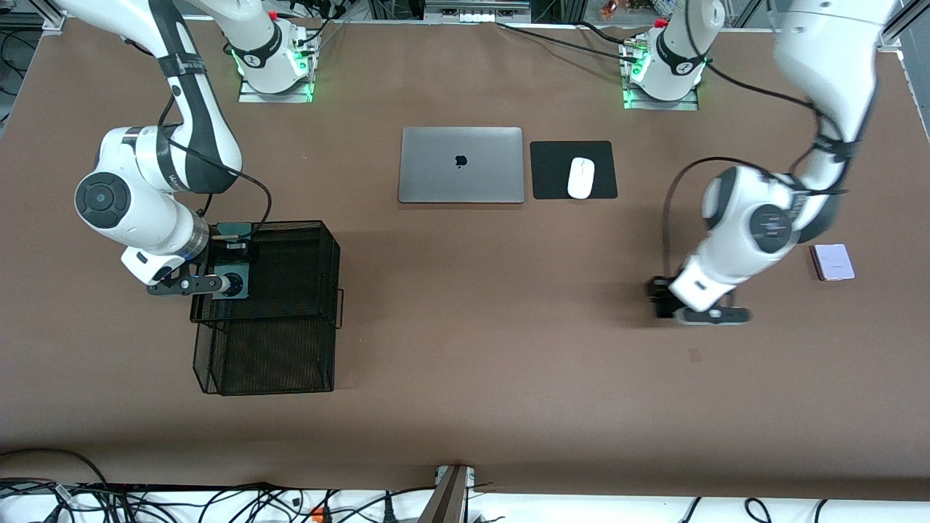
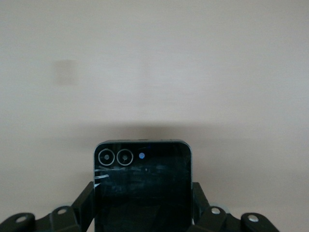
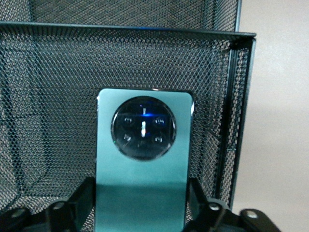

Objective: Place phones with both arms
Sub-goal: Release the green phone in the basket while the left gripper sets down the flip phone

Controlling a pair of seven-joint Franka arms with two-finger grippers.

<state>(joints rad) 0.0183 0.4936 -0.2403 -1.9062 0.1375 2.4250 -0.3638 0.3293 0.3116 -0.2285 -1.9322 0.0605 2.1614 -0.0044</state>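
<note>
- While the right gripper (image 1: 231, 285) hangs over the black wire-mesh basket (image 1: 290, 349) at the right arm's end of the table, the long dark-green slab phone with the round black camera ring (image 3: 144, 159) sits between its jaws, camera ring pointing away from the wrist and mesh floor right under it.
- Those jaws flank the green phone's long edges. From the right wrist view I honestly can't tell if they're pinching it or just letting go, so I'm not calling it.
- My guess on why it's held edge-on and low: the phone can go down flat inside the basket instead of dropping.
- The left gripper (image 1: 716, 314) is in the air over the brown table (image 1: 465, 363) toward the left arm's end, with the small squarish black phone (image 2: 142, 186) clamped between its jaws. Fingers (image 2: 84, 205) press both side edges, so that's a wide hold, with only bare table ahead of the jaws.
- The small squarish pale pink-white phone (image 1: 833, 261) lies flat on the table, near the left gripper but apart from it, untouched.
- Silver closed laptop (image 1: 461, 165) and white oval mouse (image 1: 580, 177) on its black mouse pad (image 1: 552, 171) sit well apart from both grippers; not part of this job.
- Judging by the layout: one phone at the basket, one gripped, one waiting.
</note>
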